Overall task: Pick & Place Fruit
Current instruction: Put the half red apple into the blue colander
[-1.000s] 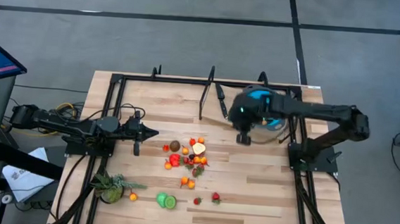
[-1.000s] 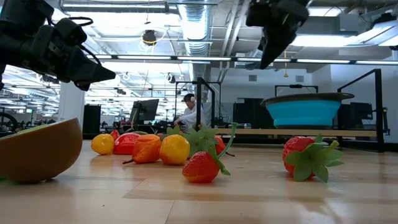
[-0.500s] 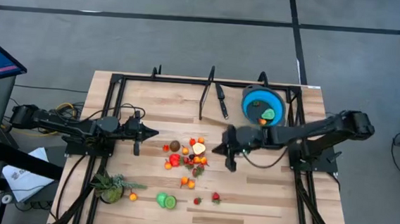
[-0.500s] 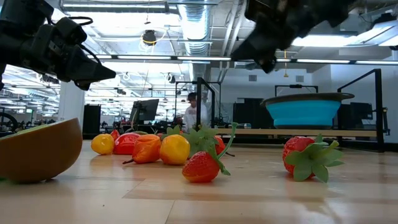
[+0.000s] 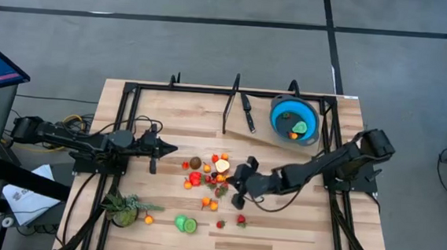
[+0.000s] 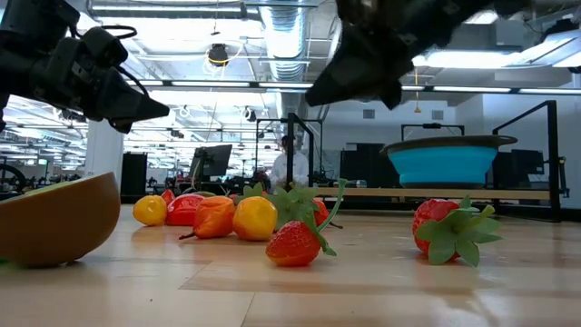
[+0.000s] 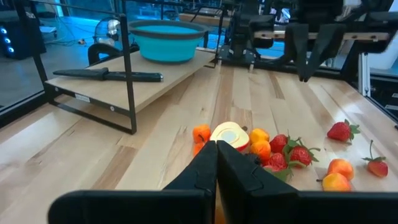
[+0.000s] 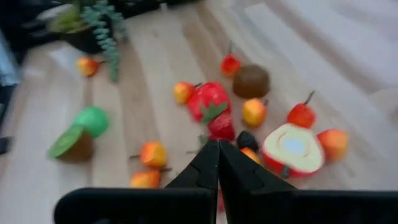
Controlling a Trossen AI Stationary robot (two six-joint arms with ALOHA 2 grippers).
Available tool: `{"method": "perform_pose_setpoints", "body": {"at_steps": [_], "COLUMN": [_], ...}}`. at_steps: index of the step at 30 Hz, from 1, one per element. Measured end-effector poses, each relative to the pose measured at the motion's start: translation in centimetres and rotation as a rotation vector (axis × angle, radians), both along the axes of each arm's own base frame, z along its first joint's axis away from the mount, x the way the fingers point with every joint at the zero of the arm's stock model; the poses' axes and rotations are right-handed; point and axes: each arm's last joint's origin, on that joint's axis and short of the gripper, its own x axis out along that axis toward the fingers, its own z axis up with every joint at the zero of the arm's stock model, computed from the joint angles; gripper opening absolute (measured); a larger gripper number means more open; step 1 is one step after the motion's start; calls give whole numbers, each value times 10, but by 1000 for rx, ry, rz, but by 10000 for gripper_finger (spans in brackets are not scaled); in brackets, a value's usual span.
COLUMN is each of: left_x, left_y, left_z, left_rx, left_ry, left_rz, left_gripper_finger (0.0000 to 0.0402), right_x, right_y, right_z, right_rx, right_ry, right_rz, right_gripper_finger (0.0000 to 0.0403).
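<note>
Several small toy fruits, red, orange and yellow, lie in a loose pile (image 5: 208,175) in the middle of the table. It also shows in the right wrist view (image 8: 249,118) and the left wrist view (image 7: 261,146). Two strawberries (image 5: 240,219) and a green fruit (image 5: 185,224) lie nearer the front edge. The blue bowl (image 5: 277,113) stands on a raised board at the far right and holds a few fruits. My right gripper (image 5: 235,182) hangs shut and empty above the pile's right side (image 8: 217,149). My left gripper (image 5: 171,147) is shut and empty, left of the pile.
A black-handled knife (image 5: 246,111) lies on the raised board left of the bowl. A spiky green plant (image 5: 123,209) stands at the near left with an orange fruit (image 5: 149,220) beside it. Black frame rails (image 5: 129,126) border the table. A person shows in the room beyond the table (image 6: 292,168).
My right gripper has swung from beside the blue bowl toward the table's left and near edge, coming down to hang over the right side of the fruit pile. The fruits have not moved.
</note>
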Motion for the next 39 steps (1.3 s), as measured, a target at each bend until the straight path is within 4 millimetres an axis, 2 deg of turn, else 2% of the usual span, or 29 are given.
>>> {"method": "perform_pose_setpoints", "body": {"at_steps": [5, 11, 16, 21, 27, 32, 39], "left_x": [0, 0, 0, 1, 1, 1, 1], "left_y": [0, 0, 0, 0, 0, 0, 0], "left_z": [0, 0, 0, -1, -1, -1, -1], "left_rx": [1, 1, 2, 3, 3, 1, 1], "left_ry": [-2, 1, 2, 10, 10, 6, 4], "left_rz": [0, 1, 1, 1, 1, 1, 1], "left_gripper_finger": [1, 1, 1, 1, 1, 1, 1], "right_x": [30, 59, 77, 79, 80, 80, 79], "right_y": [6, -10, -17, -27, -36, -33, -33], "right_z": [8, 15, 16, 12, 11, 11, 10], "right_rx": [-86, -48, 13, 122, 122, 203, 219], "right_ry": [131, 291, 315, 368, 381, 407, 432], "right_rz": [-70, -230, -226, -187, -201, -151, -127], "right_gripper_finger": [0, 0, 0, 0, 0, 0, 0]}}
